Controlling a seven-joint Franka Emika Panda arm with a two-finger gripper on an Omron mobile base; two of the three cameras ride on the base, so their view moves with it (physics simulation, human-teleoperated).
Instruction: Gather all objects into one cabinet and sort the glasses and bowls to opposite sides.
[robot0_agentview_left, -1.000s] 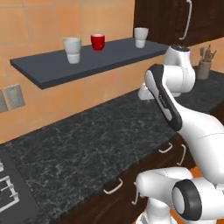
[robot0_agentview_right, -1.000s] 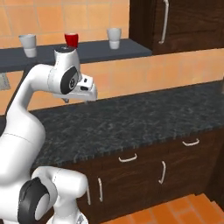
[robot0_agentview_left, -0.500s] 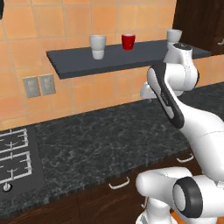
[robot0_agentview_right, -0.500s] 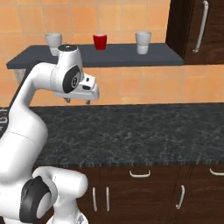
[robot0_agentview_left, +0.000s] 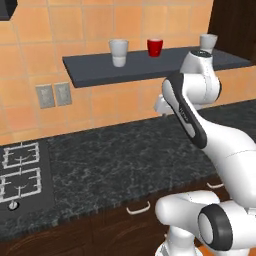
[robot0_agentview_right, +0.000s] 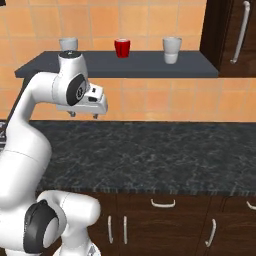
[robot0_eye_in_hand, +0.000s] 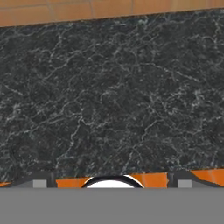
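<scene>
Task looks barely started: no cup is in the cabinet (robot0_agentview_right: 235, 37) yet, and its door with the silver bar handle appears closed at far right. On the dark grey ledge (robot0_agentview_right: 150, 67) stand three cups well apart: a white tumbler (robot0_agentview_right: 171, 50) nearest the cabinet, the small red cup (robot0_agentview_right: 122, 48) in the middle, another white cup (robot0_agentview_left: 119, 52) toward the left. Everything is left to move; bowl and mugs can't be judged from here. End effector (robot0_agentview_right: 84, 113) hangs over the black marble surface (robot0_agentview_right: 165, 155), fingers spread wide, empty, touching nothing.
</scene>
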